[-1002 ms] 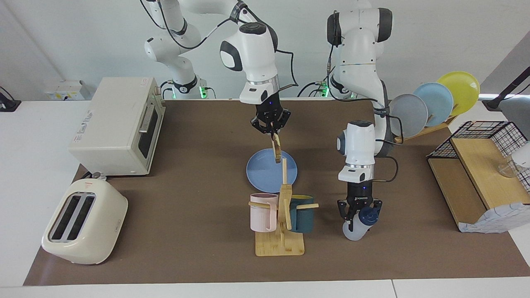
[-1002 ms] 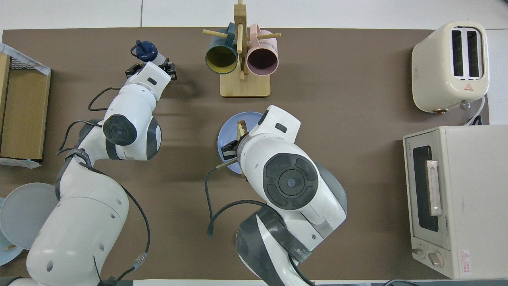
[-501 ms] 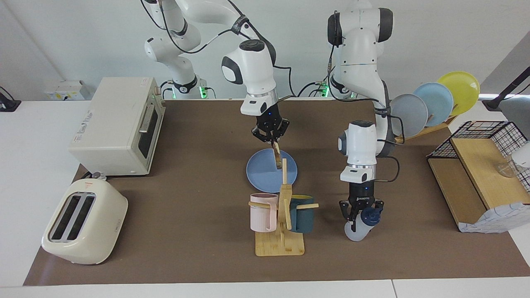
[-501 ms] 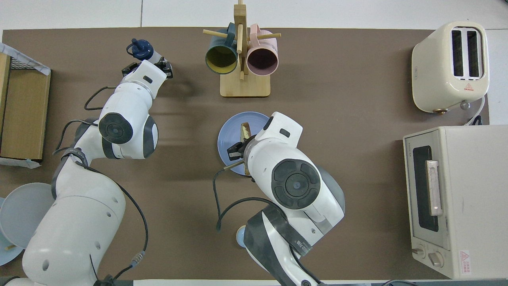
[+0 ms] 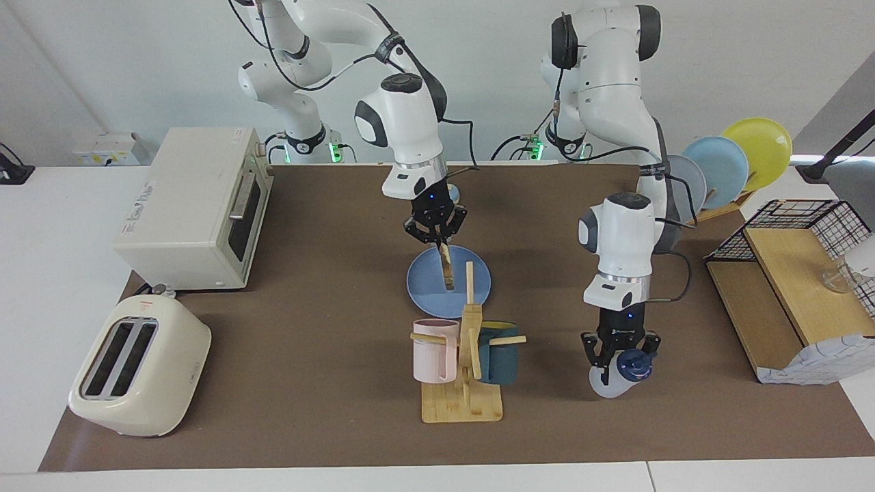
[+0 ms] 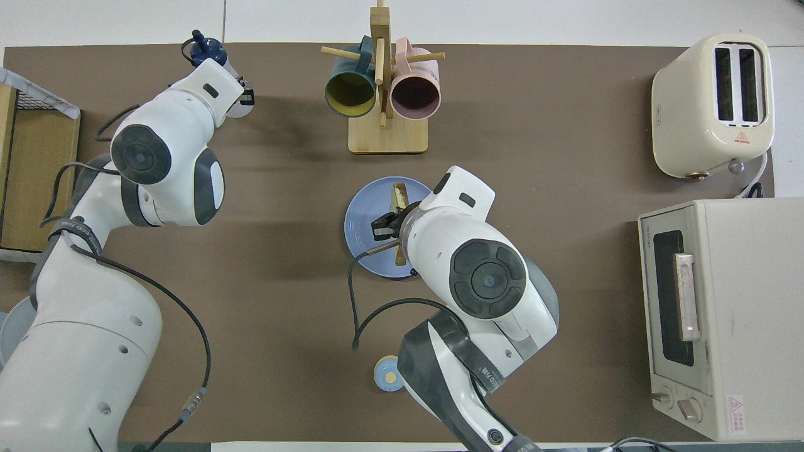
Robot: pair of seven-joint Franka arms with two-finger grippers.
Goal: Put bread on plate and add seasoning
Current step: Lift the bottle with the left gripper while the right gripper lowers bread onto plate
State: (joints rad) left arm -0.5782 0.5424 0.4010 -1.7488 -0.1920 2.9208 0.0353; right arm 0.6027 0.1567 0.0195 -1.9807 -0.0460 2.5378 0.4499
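Right gripper (image 5: 435,237) pinches the bread (image 5: 446,267) on edge, now lowered onto the plate (image 5: 424,281). Left gripper (image 5: 618,356) clamps the seasoning (image 5: 621,374), shifted toward the left arm's end. Mug rack (image 5: 463,383) at the plate's 6 o'clock in the facing view.

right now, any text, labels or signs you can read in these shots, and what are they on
None reads clearly.
Toaster: red warning triangle, no words legible.
Toaster oven: corner sticker with red triangle and side print, both too small to read.
Both claws: print too small to read.
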